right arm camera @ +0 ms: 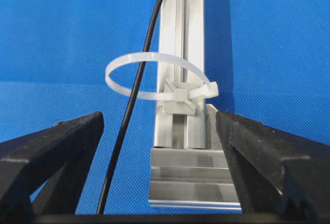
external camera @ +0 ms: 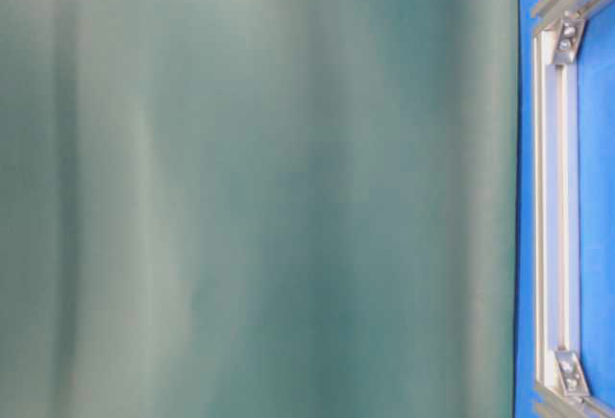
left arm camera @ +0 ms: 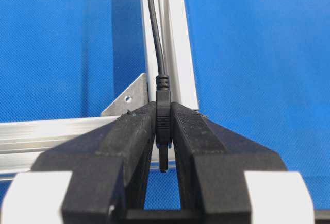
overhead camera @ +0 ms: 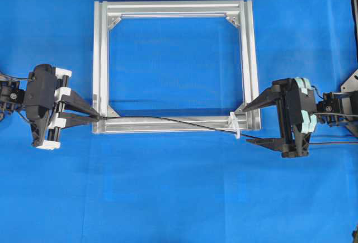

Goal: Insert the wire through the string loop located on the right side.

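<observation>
Threading looks done: in the right wrist view the wire (right arm camera: 135,87) runs up between the wide-open jaws and passes inside the string loop (right arm camera: 154,74), entering through the ring's near edge and carrying on beyond its far edge along the left of the frame (right arm camera: 178,33). Loop (a white tie hoop) stands on its mount on the frame rail, apart from both jaws.

Right gripper (overhead camera: 260,121) fully open, holding nothing, parked at the frame's right corner. Lower jaw sits over the wire; touching or not cannot be told from overhead.

From above, the wire (overhead camera: 168,120) lies along the near rail of the frame (overhead camera: 100,58), crosses the loop (overhead camera: 235,124) near the right corner, and runs on past it under the right gripper to the picture's right edge.

Left gripper (overhead camera: 92,115) pinched nearly shut on the wire's plug (left arm camera: 163,126). Left wrist view shows the plug clamped between both fingers (left arm camera: 129,136), metal tip pointing back toward the camera, cable leading away along the rail past the corner bracket (left arm camera: 131,98).

Table-level view blocked by a blurred green surface (only a strip of frame visible), no help.

Judgement: insertion done. Left to do, likely: release the plug, back both arms off.
</observation>
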`<state>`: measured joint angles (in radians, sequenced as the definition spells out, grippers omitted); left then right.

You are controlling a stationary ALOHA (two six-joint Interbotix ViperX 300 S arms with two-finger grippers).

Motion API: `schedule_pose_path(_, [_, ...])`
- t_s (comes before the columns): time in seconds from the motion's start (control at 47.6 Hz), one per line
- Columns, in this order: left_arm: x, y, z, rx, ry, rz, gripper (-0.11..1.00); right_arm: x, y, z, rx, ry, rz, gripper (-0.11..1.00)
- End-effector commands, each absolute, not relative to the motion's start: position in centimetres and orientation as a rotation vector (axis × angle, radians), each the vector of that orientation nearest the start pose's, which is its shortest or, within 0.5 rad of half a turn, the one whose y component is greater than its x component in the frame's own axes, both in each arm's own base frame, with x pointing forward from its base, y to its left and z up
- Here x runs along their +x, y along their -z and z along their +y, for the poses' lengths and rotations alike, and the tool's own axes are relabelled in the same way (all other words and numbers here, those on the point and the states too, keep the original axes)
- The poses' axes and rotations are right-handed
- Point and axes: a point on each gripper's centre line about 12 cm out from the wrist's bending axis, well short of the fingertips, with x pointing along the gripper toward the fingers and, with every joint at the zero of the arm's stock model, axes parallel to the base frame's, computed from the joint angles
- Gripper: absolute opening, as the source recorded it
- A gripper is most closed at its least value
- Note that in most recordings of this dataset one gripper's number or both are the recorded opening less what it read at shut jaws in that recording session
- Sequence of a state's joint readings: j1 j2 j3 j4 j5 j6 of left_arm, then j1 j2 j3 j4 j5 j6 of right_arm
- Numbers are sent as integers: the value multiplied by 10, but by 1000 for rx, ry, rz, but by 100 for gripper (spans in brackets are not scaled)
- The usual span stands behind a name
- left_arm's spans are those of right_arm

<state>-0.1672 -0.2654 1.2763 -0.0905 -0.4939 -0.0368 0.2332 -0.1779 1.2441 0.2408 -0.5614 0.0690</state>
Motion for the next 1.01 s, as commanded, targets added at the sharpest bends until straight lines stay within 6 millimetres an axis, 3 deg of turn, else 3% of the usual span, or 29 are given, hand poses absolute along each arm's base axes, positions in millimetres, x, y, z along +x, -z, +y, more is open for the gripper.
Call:
schedule_pose_path(0.0, [242,-124,-37,-61,98,501,8,254,-118,45,177,-39,497,94])
schedule_pose_path(0.126, [240,-124,-36,-65,94,501,11,254,-118,45,177,-39,499,94])
schedule_pose_path(0.189, [240,-124,-36,-79,89,503,25,254,-117,45,176,-39,500,94])
schedule_pose_path(0.336, [237,-119,-32,-120,63,553,71,254,-118,45,177,-39,499,94])
schedule_pose_path(0.42, [235,-115,-32,-123,59,590,88,254,-117,45,176,-39,502,94])
schedule_pose_path(0.588, [237,-117,-32,-123,60,590,80,254,-118,45,177,-39,497,94])
schedule_pose_path(0.735, [247,-127,-34,-127,64,557,81,255,-123,46,179,-45,489,94])
schedule_pose_path(0.987, [269,-155,-37,-127,77,479,81,257,-151,49,175,-75,445,94])
